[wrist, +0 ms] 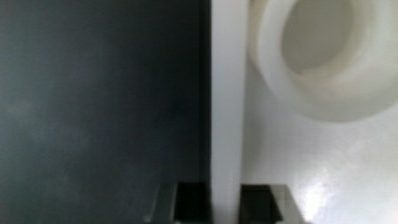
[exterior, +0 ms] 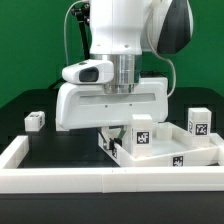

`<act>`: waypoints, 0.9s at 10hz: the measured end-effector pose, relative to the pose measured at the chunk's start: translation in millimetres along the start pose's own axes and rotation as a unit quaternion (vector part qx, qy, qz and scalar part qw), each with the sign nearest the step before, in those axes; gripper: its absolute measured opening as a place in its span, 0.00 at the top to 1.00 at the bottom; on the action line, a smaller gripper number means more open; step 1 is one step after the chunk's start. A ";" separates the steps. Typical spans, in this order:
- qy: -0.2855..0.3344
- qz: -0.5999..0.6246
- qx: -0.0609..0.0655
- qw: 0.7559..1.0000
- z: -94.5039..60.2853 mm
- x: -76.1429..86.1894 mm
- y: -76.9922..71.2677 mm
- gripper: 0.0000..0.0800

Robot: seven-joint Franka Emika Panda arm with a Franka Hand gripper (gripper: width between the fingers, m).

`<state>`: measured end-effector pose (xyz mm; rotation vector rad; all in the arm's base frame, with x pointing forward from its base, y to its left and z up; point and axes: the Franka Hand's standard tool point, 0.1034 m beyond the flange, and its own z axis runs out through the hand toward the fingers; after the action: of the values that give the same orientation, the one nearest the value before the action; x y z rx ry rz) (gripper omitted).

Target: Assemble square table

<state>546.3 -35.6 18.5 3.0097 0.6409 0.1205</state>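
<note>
The white square tabletop (exterior: 170, 148) lies on the black surface toward the exterior view's right, its raised rim carrying black-white tags. My gripper (exterior: 108, 134) reaches down at the panel's near-left edge. In the wrist view the two dark fingers (wrist: 192, 200) stand either side of the thin white rim wall (wrist: 226, 110), shut on it, with the gripper (wrist: 226, 202) centred over it. A round recess (wrist: 324, 50) shows in the panel's inner face. One tagged leg block (exterior: 33, 120) lies on its side at the left, another (exterior: 198, 121) stands at the far right, and a third tagged block (exterior: 143, 131) rises at the panel's near corner.
A long white rail (exterior: 90, 182) borders the black surface along the front and runs up the exterior view's left side (exterior: 14, 150). Black mat (wrist: 98, 100) lies beside the gripped rim. Green wall behind.
</note>
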 end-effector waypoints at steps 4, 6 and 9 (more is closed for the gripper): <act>-0.002 -0.201 -0.014 0.979 -2.3 12.3 -2.2 0.92; -0.007 -0.281 -0.019 0.959 -1.9 21.3 -7.7 0.92; -0.011 -0.355 -0.021 0.935 -1.9 18.8 -2.8 0.92</act>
<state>562.1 -25.3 21.3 2.5309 1.6284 0.0581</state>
